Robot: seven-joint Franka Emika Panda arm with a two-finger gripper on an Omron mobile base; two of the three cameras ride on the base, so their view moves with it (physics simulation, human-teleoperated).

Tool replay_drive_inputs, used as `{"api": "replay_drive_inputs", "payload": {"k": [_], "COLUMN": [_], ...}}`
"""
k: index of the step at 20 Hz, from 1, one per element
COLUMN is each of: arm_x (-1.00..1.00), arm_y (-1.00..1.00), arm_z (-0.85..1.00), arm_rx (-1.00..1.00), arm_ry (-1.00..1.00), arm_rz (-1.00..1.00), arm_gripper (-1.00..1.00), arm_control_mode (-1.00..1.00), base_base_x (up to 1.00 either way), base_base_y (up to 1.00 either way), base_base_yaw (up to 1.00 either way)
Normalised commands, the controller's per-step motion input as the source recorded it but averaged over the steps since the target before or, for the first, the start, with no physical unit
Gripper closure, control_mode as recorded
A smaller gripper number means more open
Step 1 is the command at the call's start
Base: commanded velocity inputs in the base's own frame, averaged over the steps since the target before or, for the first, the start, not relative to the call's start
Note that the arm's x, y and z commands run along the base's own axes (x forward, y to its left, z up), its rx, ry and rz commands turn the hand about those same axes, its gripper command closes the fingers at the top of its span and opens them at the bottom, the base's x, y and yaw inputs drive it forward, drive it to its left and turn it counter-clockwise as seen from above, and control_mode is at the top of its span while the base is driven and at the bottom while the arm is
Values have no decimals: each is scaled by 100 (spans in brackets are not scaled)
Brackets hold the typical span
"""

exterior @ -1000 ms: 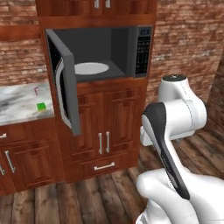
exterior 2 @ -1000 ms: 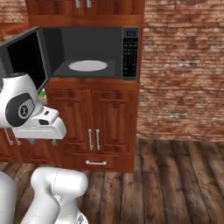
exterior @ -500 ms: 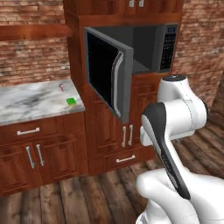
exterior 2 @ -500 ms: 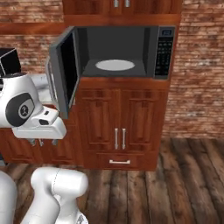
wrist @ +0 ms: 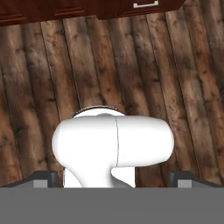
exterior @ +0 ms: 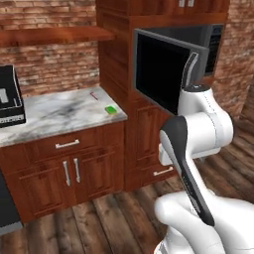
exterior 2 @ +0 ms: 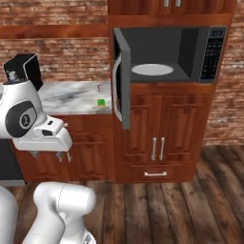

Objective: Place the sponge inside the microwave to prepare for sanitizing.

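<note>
The sponge (exterior: pixel 110 110) (exterior 2: pixel 101 102) is a small green block lying near the right end of the marble counter (exterior: pixel 59 113), just left of the microwave. The microwave (exterior 2: pixel 190 52) is built into wooden cabinets, and its dark glass door (exterior: pixel 163 74) (exterior 2: pixel 121 90) swings out to the left. A pale turntable (exterior 2: pixel 152 69) lies inside. My gripper (exterior 2: pixel 50 155) (wrist: pixel 116 179) hangs low beside my own body, pointing down at the wooden floor, well short of the counter. Its fingertips (wrist: pixel 43 178) stand wide apart with nothing between them.
A black coffee machine (exterior: pixel 7 96) (exterior 2: pixel 21 70) stands at the counter's left end. A thin red stick (exterior: pixel 93 95) lies behind the sponge. The open door juts out over the floor beside the counter's end. Lower cabinets (exterior 2: pixel 157 138) sit beneath the microwave.
The whole picture has shifted: the base has moved, so the microwave now sits further right and the counter with the sponge has come nearer. The gripper stays open and tucked low.
</note>
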Motion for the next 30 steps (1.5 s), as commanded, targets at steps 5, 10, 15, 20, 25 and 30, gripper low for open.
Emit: {"api": "replay_drive_inputs", "payload": {"k": [5, 10, 15, 20, 25, 30], "arm_x": [0, 0, 0, 0, 0, 0], "arm_y": [0, 0, 0, 0, 0, 0], "arm_z": [0, 0, 0, 0, 0, 0], "arm_rx": [0, 0, 0, 0, 0, 0], "arm_ry": [0, 0, 0, 0, 0, 0], "arm_rz": [0, 0, 0, 0, 0, 0], "arm_gripper": [-100, -100, -100, -100, -100, -100], "arm_control_mode": [100, 100, 100, 100, 100, 100], "base_base_x": [19, 48, 69, 65, 58, 57], "base_base_y": [68, 53, 34, 34, 35, 19], "base_base_yaw": [-17, -13, -7, -5, -5, -3]}}
